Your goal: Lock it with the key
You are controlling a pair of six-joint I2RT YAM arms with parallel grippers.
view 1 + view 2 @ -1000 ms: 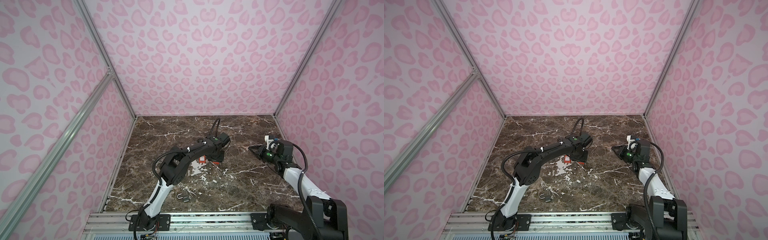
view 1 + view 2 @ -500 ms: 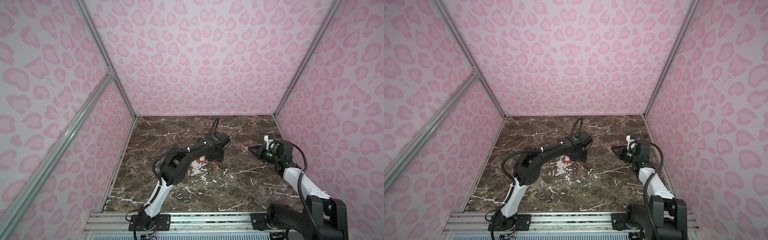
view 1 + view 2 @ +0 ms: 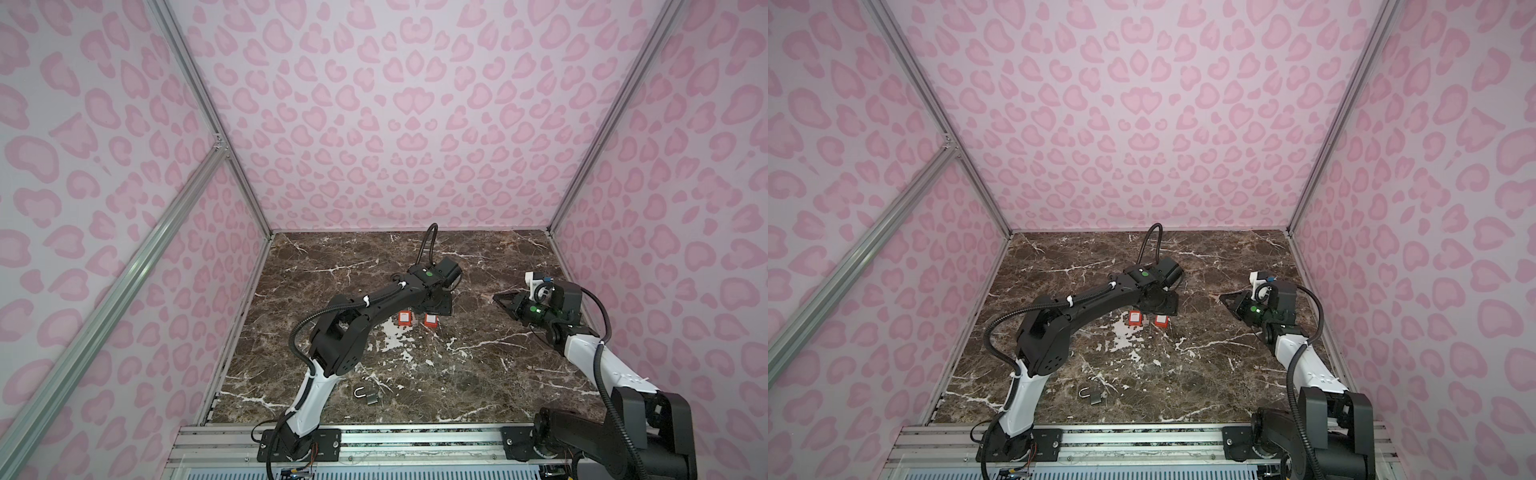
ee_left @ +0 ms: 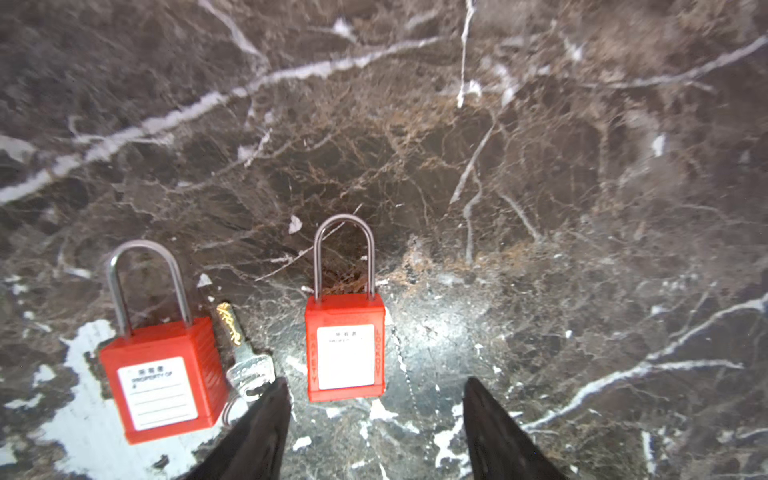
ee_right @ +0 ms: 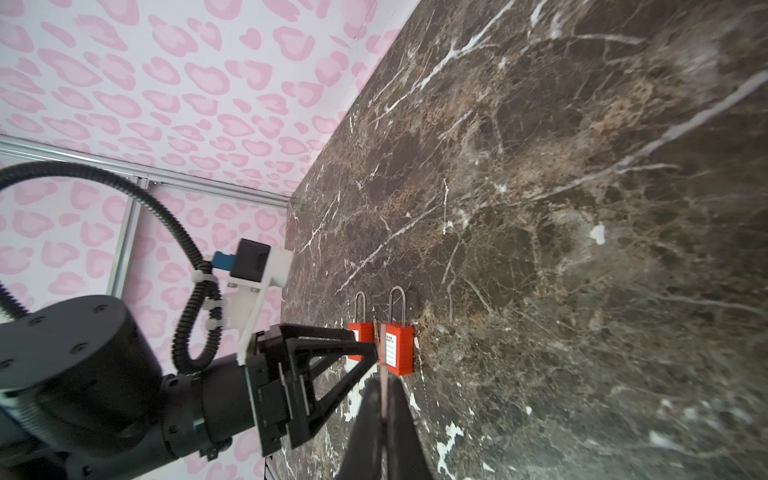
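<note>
One key [image 4: 242, 353], clearest in left wrist view

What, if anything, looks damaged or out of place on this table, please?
The table is worn to white patches beside the red padlocks. A small silver padlock lies alone near the front edge, apart from them and from the key.

two red padlocks [image 4: 160, 376] [image 4: 345, 345], one key [image 4: 245, 357], one small silver padlock [image 3: 368, 395] — and two robot arms [image 3: 374, 307] [image 3: 590, 349].
</note>
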